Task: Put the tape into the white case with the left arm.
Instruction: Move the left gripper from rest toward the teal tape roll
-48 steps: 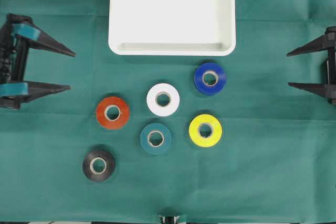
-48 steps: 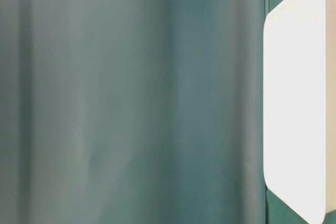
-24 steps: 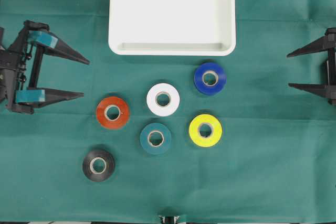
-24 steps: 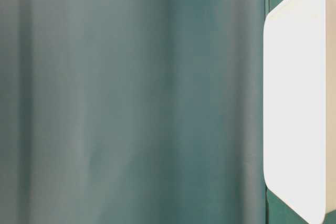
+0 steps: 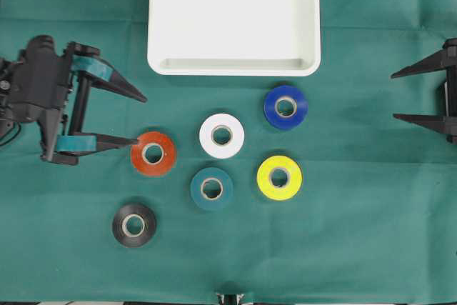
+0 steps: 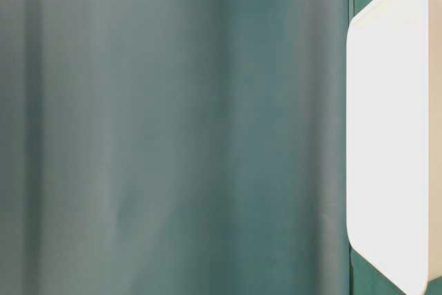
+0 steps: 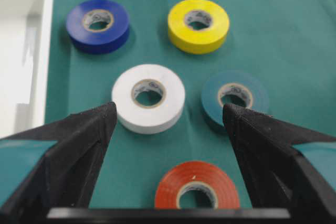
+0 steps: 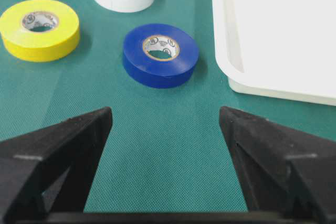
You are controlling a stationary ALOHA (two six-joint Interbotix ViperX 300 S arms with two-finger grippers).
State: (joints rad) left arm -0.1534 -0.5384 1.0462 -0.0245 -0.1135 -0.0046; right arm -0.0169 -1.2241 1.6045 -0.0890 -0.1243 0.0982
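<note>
1. Since a second ago the left gripper (image 5: 140,117) has travelled from the left edge of the overhead view toward the rolls; everything else, the right gripper (image 5: 392,95) included, lies as it did.
2. Both grippers stand wide apart at the fingers and hold nothing. The left one's lower fingertip sits just beside the red tape roll (image 5: 153,153).
3. That red roll is the nearest tape to the left gripper: in the left wrist view it lies flat between the spread fingers, low in frame and slightly off centre. The white roll (image 7: 148,97) lies beyond it.
4. Round and lying flat, the roll has no long axis, so any approach angle across its width should serve.
5. The white case (image 5: 233,18) sits at the top of the overhead view, empty, up and to the right of the left gripper.
6. Rolls look like smooth glossy vinyl with card cores; the case is rigid smooth plastic with a raised rim; the green cloth (image 5: 343,248) is matte and finely textured.
</note>
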